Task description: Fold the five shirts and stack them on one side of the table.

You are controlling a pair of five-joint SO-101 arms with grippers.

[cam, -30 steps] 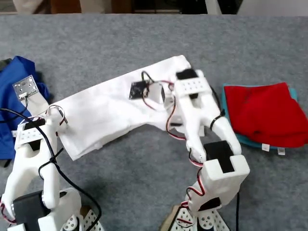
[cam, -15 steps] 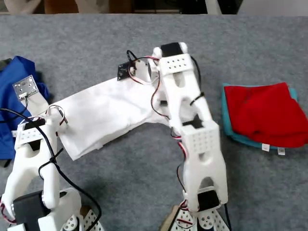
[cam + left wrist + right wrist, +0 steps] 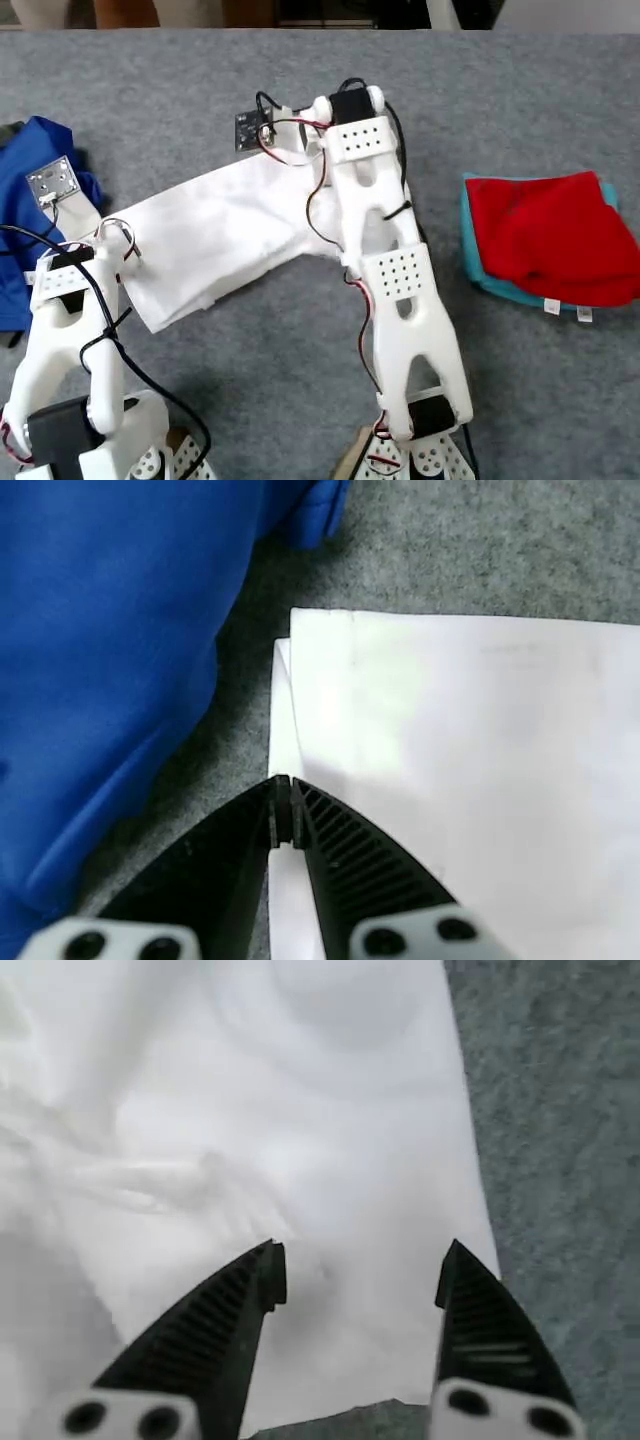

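A white shirt [image 3: 215,235] lies in a long slanted band across the middle of the grey table [image 3: 250,380]. My left gripper [image 3: 282,818] is shut on its near left edge [image 3: 450,780], right beside the blue shirt [image 3: 110,660]. The right arm [image 3: 365,150] stretches over the shirt's far right end. There my right gripper [image 3: 362,1260] hangs open just above the white cloth [image 3: 300,1110], with nothing between its fingers. A folded red shirt [image 3: 550,235] rests on a teal one [image 3: 480,265] at the right side.
The blue shirt [image 3: 30,200] lies crumpled at the table's left edge, with something dark [image 3: 8,132] behind it. Bare grey table shows along the far side [image 3: 480,90] and in front of the white shirt. Cables loop around both arms.
The right arm has stretched out toward the far side and swung left over the white shirt's right end. The left arm and its hold on the shirt are unchanged.
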